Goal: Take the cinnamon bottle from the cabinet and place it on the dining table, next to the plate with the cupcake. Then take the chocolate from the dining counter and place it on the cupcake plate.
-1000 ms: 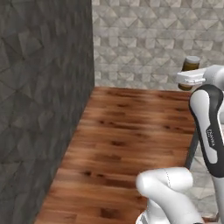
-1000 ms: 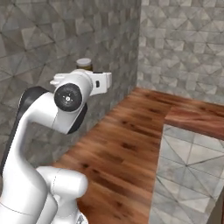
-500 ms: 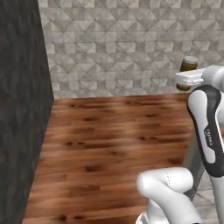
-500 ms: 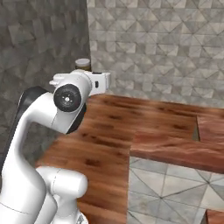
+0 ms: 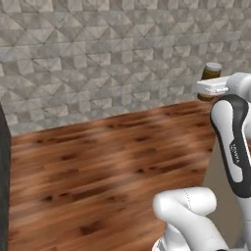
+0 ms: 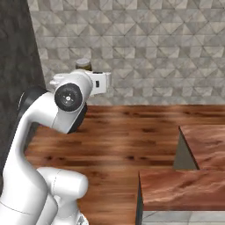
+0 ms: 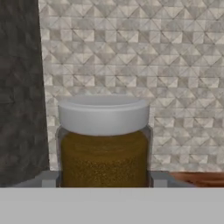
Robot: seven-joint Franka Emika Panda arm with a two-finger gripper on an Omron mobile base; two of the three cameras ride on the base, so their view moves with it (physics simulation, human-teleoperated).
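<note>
Gripper (image 7: 105, 186): clenched on the cinnamon bottle, one grey finger (image 7: 48, 179) at 9 o'clock of the jar and one at 3 o'clock; held high at the end of the raised white arm.
Cinnamon bottle (image 7: 104, 140): upright between the fingers; brown contents, pale grey screw lid on top; in the left base view (image 5: 212, 74) it peeks over the wrist at about 2 o'clock of the picture; in the right base view (image 6: 83, 64) it sits at about 11 o'clock, behind the hand.
Dining table (image 6: 184, 186): reddish-brown wood-grain top at 4 to 5 o'clock of the right base view, well below the jar and apart from it.
Floor (image 5: 98, 166): wood planks, dark knots; spreads under the arm.
Back wall (image 5: 108, 54): grey tiles in a triangle pattern; behind the jar.
Dark wall (image 6: 17, 66): charcoal stone panel at 9 to 10 o'clock of the right base view.
</note>
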